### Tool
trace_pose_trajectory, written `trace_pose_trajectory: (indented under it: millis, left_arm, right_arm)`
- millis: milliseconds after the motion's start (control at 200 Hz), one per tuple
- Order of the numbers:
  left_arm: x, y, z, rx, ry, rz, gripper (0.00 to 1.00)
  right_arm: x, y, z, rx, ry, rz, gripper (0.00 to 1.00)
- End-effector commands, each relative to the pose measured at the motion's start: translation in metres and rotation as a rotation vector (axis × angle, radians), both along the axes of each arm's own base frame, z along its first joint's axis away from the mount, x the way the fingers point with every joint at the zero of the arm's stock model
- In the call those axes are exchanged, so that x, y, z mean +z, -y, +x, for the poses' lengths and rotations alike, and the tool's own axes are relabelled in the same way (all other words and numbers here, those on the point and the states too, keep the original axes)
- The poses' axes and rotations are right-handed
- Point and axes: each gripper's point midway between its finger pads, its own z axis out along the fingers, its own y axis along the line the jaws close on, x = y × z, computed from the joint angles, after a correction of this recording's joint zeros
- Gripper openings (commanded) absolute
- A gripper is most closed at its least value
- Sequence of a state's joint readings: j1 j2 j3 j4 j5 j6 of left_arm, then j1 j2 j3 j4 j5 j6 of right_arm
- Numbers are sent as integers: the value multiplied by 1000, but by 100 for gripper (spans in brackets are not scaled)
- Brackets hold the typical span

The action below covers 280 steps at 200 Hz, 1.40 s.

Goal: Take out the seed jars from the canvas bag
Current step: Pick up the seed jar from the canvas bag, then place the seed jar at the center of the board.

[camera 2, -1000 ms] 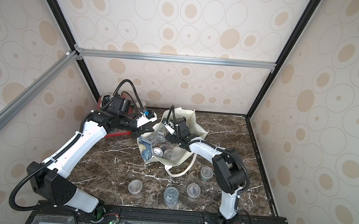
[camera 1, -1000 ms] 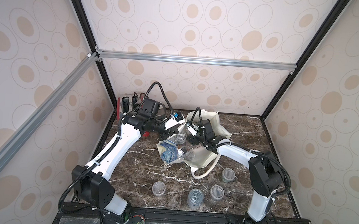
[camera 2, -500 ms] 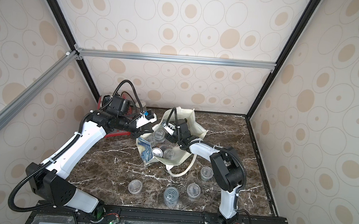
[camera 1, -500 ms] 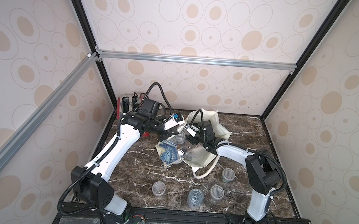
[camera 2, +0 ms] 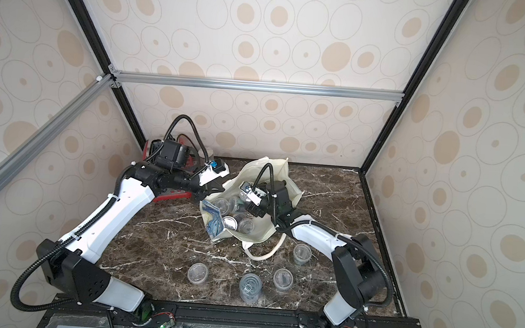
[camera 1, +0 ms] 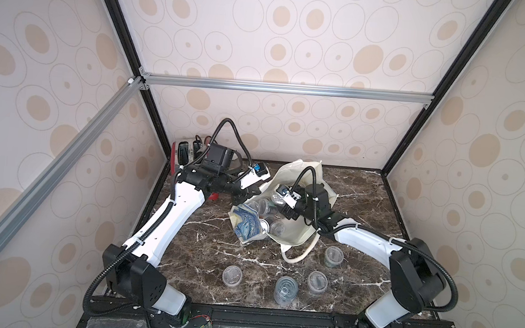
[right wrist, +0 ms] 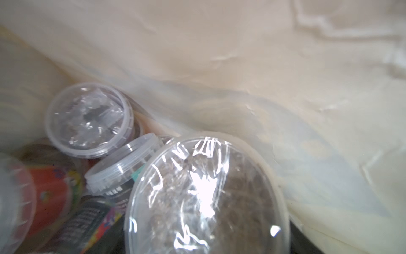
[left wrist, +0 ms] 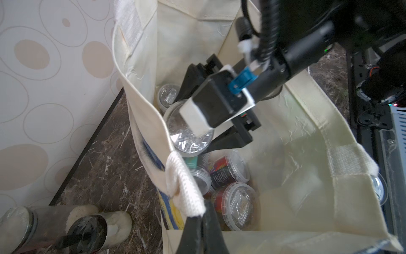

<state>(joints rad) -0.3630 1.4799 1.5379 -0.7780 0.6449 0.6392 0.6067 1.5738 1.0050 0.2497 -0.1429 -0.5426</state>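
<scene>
Canvas bag (camera 1: 294, 234) slumps mid-bench (camera 1: 203, 250) in both top views, mouth gaping upward, painted side turned toward the left arm. That arm stretches long and low, its left gripper (camera 1: 252, 192) at the bag's rim. The right arm bends in from the opposite side, with the right gripper (camera 1: 281, 209) dipped into the mouth. Loose seed jars (camera 1: 232, 276) stand upright near the bench's front edge, apart from the bag.

The left wrist view adds the grips. The left jaws are pinched shut on the rim by the webbing handle (left wrist: 182, 182). The right jaws clasp the gripped jar (left wrist: 189, 140) by its sides, lid facing out of the mouth, above jars lying tilted or sideways.

In the right wrist view that lid (right wrist: 208, 193) looms close against the cream fabric, and the jaws barely show.
</scene>
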Motion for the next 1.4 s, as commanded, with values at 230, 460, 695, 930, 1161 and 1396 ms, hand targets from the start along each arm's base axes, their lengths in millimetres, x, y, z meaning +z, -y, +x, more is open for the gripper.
trace_pose_trajectory:
  millis: [230, 460, 695, 930, 1161, 1396]
  left_arm:
    - [15, 4, 14, 26, 52, -25, 0]
    - [3, 3, 9, 8, 29, -1, 0]
    - [-1, 4, -8, -69, 14, 8, 0]
    - [1, 4, -13, -84, 19, 3, 0]
    - [3, 6, -16, -97, 20, -9, 0]
    - [4, 5, -21, -108, 20, -15, 0]
  right_arm:
    - [65, 18, -54, 28, -32, 203, 70]
    - [110, 66, -81, -80, -37, 383, 71]
    - [132, 149, -85, -297, -28, 549, 70]
    - [107, 210, -74, -497, -105, 684, 69]
    - [56, 221, -66, -569, -162, 632, 69]
    - [-13, 233, -49, -650, -185, 492, 71]
